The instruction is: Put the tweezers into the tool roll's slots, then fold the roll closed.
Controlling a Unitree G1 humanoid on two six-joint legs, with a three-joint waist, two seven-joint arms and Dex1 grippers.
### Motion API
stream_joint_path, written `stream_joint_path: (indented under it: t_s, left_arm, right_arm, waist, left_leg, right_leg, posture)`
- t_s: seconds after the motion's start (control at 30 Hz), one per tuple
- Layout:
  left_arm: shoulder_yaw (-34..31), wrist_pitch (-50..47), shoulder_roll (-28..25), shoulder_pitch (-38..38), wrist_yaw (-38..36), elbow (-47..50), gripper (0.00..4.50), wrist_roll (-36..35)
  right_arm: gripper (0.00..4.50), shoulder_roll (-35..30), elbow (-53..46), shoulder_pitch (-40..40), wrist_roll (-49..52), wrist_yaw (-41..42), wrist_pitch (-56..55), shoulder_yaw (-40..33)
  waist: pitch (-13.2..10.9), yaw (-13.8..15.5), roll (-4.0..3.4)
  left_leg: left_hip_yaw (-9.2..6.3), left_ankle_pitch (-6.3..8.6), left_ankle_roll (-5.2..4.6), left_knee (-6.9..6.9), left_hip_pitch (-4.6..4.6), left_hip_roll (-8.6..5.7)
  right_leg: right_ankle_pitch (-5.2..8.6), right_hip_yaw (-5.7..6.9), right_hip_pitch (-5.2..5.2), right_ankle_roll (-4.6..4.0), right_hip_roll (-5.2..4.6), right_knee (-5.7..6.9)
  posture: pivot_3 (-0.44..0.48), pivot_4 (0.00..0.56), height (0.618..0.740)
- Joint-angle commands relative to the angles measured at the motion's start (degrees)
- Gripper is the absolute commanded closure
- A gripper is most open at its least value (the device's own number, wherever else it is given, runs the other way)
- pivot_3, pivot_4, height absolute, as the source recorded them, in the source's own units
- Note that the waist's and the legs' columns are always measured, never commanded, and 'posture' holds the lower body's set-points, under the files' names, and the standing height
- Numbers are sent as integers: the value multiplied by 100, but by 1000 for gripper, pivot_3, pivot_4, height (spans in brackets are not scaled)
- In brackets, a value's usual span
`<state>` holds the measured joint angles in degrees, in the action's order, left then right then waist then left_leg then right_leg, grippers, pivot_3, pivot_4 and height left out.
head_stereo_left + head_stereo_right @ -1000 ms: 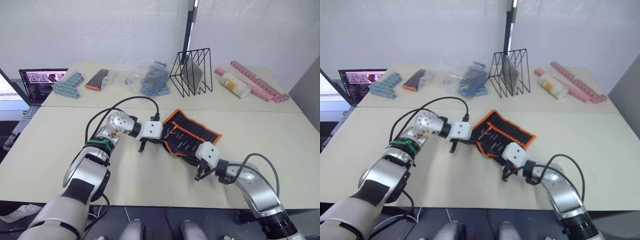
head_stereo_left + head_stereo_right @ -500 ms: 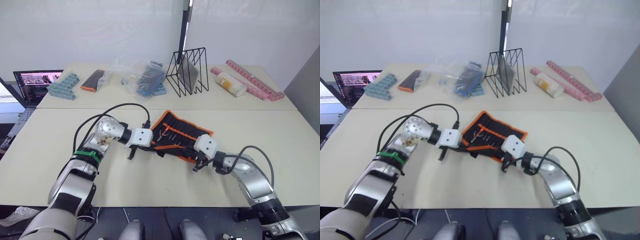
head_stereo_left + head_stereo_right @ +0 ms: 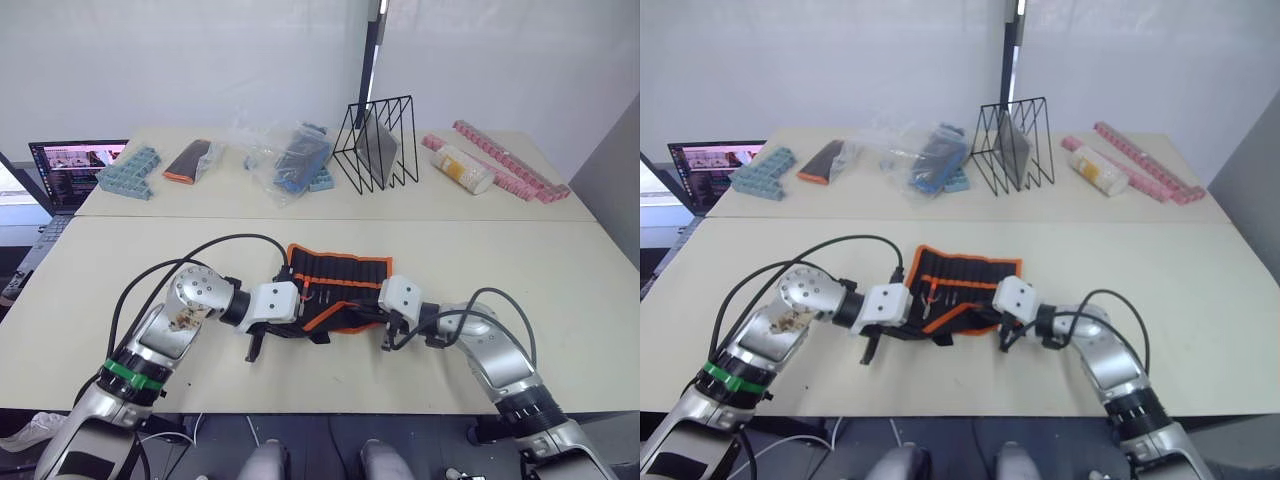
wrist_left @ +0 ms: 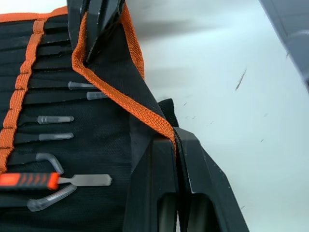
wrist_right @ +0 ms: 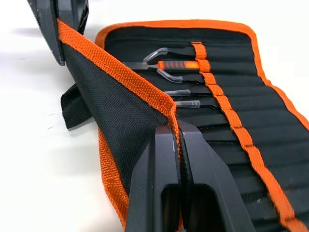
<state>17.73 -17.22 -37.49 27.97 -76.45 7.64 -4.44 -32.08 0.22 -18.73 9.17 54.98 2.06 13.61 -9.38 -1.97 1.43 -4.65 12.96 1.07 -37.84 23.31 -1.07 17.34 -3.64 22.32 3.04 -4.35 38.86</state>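
On the beige counter (image 3: pixel 560 270), the tool roll (image 3: pixel 340 285) lies at centre. Left gripper (image 4: pixel 175 145) at 9 o'clock and right gripper (image 5: pixel 175 126) at 3 o'clock each pinch its orange-edged flap. Tweezers (image 4: pixel 55 119) sit in the slots (image 4: pixel 29 92).

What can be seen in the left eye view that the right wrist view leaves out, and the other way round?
Left eye view alone: the whole table, with the wire rack, laptop and plastic bag at the back.

Right wrist view alone: close detail, the right gripper shut on the flap's orange edge, and the tweezers with clear tip caps in the slots.

Both: the tool roll, lying open, its near flap lifted by both grippers; the left gripper pinches the flap's other end.
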Motion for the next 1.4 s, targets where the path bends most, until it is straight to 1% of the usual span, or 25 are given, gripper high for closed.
stream_joint_path:
  t_s: [0.03, 0.17, 0.3, 0.5, 0.67, 0.8, 0.9, 0.93, 1.07, 1.1, 1.13, 1.2, 1.27, 1.37, 1.4]
  left_arm:
    - [-107, -288, -123, -2, 87, 367, 4486, -164]
    - [-82, -422, -128, 85, 113, 343, 4486, -247]
    - [29, -297, -143, 298, 167, -2, 4486, -139]
    - [286, -107, -85, 539, 358, -465, 4486, 70]
    - [227, -199, 75, 786, 793, -833, 4486, 176]
    - [338, -205, 209, 881, 1258, -1091, 4486, 515]
    - [267, -573, 373, 847, 1467, -1071, 4486, 457]
    - [230, -700, 415, 842, 1515, -1061, 4207, 419]
    - [138, -853, 419, 839, 1626, -1024, 2957, 391]
    - [41, -841, 393, 861, 1682, -1021, 2635, 378]
    - [-50, -823, 373, 880, 1732, -1015, 2253, 359]
    - [-250, -677, 361, 914, 1850, -977, 1658, 308]
    - [-528, -632, 440, 923, 1906, -818, 990, 81]
    - [-859, -725, 610, 843, 2092, -589, 943, -205]
    - [-961, -788, 673, 790, 2202, -518, 943, -275]
  right_arm:
    - [4500, -366, -409, 254, 239, 181, 212, -407]
    - [4500, -670, -702, 564, 445, 338, 326, -583]
    - [4500, -740, -638, 570, 414, 264, 424, -625]
    - [4500, -534, 20, 114, 78, -86, 720, -422]
    - [4500, -241, 218, -144, 83, -250, 811, -369]
    - [4500, -159, 534, -318, -164, -409, 682, -273]
    - [4500, -101, 642, -388, -135, -463, 718, -323]
    - [4500, -90, 668, -405, -147, -498, 718, -336]
    - [3272, -59, 721, -417, -126, -526, 712, -399]
    - [2963, -62, 720, -406, -130, -567, 672, -457]
    - [2539, -61, 720, -397, -135, -607, 632, -510]
    - [1930, -36, 718, -390, -97, -697, 595, -646]
    - [1241, 114, 659, -428, 152, -834, 693, -913]
    - [224, 347, 454, -489, 592, -1002, 978, -1315]
    - [224, 428, 343, -499, 798, -1049, 1135, -1462]
  waist:
    - [0, -3, 0]
    - [0, -3, 0]
    - [0, -1, 0]
    - [0, -3, 1]
    - [0, 3, 0]
    - [0, 3, 0]
    - [0, 7, 0]
    - [0, 7, 0]
    - [0, 12, 0]
    - [0, 18, 0]
    - [0, 19, 0]
    - [0, 23, 0]
    - [0, 24, 0]
    - [0, 31, 0]
    - [0, 36, 0]
  left_leg:
    - [1, 1, -1, 0, -2, 1]
    - [5, 1, -1, 0, -4, 1]
    - [8, 1, -2, 0, -5, 0]
    - [11, 1, -2, -1, -5, -2]
    - [11, 1, -2, -1, -5, -3]
    - [11, 1, -2, -1, -4, -5]
    - [11, 1, -2, -1, -3, -5]
    - [11, 1, -2, -1, -2, -6]
    - [10, 1, -2, -1, -5, -5]
    - [10, 1, -2, -1, -5, -5]
    - [10, 1, -1, -1, -5, -6]
    - [10, 1, -1, -1, -4, -6]
    - [9, 1, -1, -1, -4, -5]
    - [4, 1, -1, -1, -2, -4]
    - [3, 1, -1, -1, -3, -5]
  right_leg:
    - [0, 0, -2, 0, 0, -1]
    - [0, -2, -4, 0, 1, -2]
    - [0, -2, -4, 0, 0, -2]
    - [0, -4, -4, 0, -1, -3]
    - [0, -3, -3, 0, -1, -1]
    - [0, -3, -2, 0, -1, 0]
    - [0, -3, -2, 0, -2, 1]
    - [0, -3, -2, 0, -3, 1]
    - [0, -3, -3, 0, -2, 2]
    - [0, -3, -3, 0, -2, 2]
    - [0, -3, -3, 0, -3, 1]
    - [0, -3, -3, 0, -4, 1]
    - [0, -3, -2, 0, -4, 1]
    - [0, -4, 0, -1, -6, 2]
    - [0, -5, 0, -1, -7, 2]
  posture:
    - [0, 150, 739]
    - [0, 150, 739]
    - [0, 150, 739]
    - [0, 150, 739]
    - [0, 150, 739]
    - [0, 150, 739]
    - [0, 150, 739]
    - [0, 150, 739]
    - [0, 150, 739]
    - [0, 150, 739]
    - [0, 150, 739]
    - [0, 150, 739]
    - [0, 150, 739]
    - [0, 150, 739]
    - [0, 150, 739]
